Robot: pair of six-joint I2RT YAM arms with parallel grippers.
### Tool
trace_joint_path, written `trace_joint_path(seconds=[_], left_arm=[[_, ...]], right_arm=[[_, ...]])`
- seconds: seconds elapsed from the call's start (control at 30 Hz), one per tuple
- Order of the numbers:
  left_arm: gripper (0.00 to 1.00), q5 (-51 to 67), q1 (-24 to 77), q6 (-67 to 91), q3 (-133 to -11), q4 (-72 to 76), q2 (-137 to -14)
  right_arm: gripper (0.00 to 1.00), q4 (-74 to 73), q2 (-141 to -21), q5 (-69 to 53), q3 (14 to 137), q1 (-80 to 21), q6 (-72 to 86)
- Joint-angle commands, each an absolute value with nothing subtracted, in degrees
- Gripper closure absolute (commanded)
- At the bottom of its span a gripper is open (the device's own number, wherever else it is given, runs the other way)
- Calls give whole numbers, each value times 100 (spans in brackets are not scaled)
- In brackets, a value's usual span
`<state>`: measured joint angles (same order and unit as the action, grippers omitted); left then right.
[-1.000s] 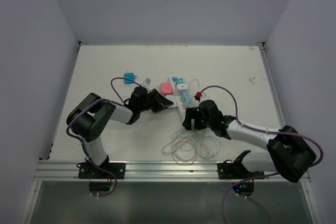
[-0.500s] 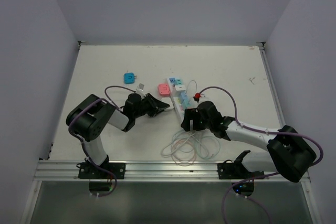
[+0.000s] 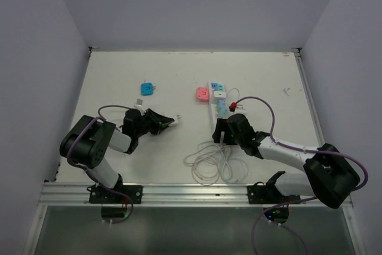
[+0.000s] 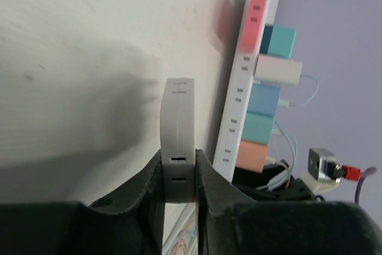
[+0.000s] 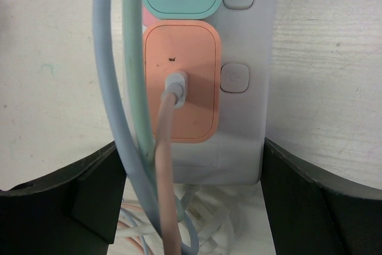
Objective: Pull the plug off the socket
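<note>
The socket [image 3: 216, 101] is a long white power strip with coloured faces, lying mid-table. It also shows in the left wrist view [image 4: 243, 88] and the right wrist view [image 5: 262, 88]. My left gripper [image 3: 166, 122] is shut on a white plug [image 3: 174, 122], held clear of the strip to its left; the plug [image 4: 178, 129] sticks out between the fingers [image 4: 206, 174]. My right gripper [image 3: 222, 133] holds the strip's near end, a finger [image 5: 310, 195] on each side, by an orange adapter [image 5: 182, 82] with a cable in it.
A blue square adapter [image 3: 146, 88] lies at the far left and a pink one [image 3: 203, 94] beside the strip. Coiled pale cables [image 3: 213, 162] lie near the front rail. A small red-tipped connector [image 3: 233, 107] sits right of the strip. White walls close in the table.
My left gripper has drawn back to the left with the white plug, which has come away from the strip. The strip has swung to the right with my right gripper.
</note>
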<state>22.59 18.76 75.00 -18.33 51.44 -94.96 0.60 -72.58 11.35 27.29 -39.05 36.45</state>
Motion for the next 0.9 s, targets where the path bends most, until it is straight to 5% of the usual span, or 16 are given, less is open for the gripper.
trace_joint_path(seconds=[0.0,0.33,0.53,0.77,0.87], left_arm=[[100,2522,1144,7006,-1898,5046,-9264],[81,2865,-237,6065,-3093,3956,-10089],[60,2979,-562,5695,-3770,3428,-10635],[12,2603,-738,5397,-3604,2708,-10276],[0,2303,-756,5204,-3516,2190,-9898]], right_arm=[[100,-193,-7163,1345,2716,-3876,3762],[100,-185,-7146,1275,2716,-3893,3674],[100,-211,-7119,1213,2742,-3885,3630],[100,-202,-7119,1195,2742,-3885,3595],[100,-158,-7137,1125,2760,-3885,3560]])
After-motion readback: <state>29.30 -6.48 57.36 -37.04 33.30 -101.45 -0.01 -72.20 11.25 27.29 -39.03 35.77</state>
